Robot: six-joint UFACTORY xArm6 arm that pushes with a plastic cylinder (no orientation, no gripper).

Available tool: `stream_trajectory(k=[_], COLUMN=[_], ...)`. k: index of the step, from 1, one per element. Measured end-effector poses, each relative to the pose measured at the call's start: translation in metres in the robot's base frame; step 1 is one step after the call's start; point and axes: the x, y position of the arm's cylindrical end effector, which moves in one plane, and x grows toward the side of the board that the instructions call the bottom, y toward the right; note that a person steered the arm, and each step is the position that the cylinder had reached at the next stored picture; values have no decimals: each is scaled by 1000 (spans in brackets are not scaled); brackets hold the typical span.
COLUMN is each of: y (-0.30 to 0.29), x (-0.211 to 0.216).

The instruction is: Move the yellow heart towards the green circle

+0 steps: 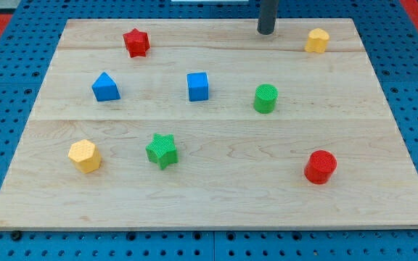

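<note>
The yellow heart (316,40) lies near the view's top right corner of the wooden board. The green circle (265,98) stands below and left of it, right of the board's middle. My tip (266,32) is at the view's top edge of the board, left of the yellow heart and well above the green circle, touching neither.
A red star (136,43) is at top left, a blue triangle (105,87) at left, a blue cube (198,86) at centre. A yellow hexagon (85,156) and green star (162,151) are at lower left, a red circle (320,167) at lower right. The board (216,196) lies on a blue pegboard.
</note>
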Motion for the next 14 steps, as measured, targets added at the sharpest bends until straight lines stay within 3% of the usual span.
stream_trajectory(k=[2, 3, 4, 5, 6, 7, 9, 11, 12, 13, 14], y=[-7, -4, 45, 155, 193, 190, 142, 190, 104, 55, 56], x=[38, 90, 93, 90, 58, 0, 61, 17, 17, 31, 37])
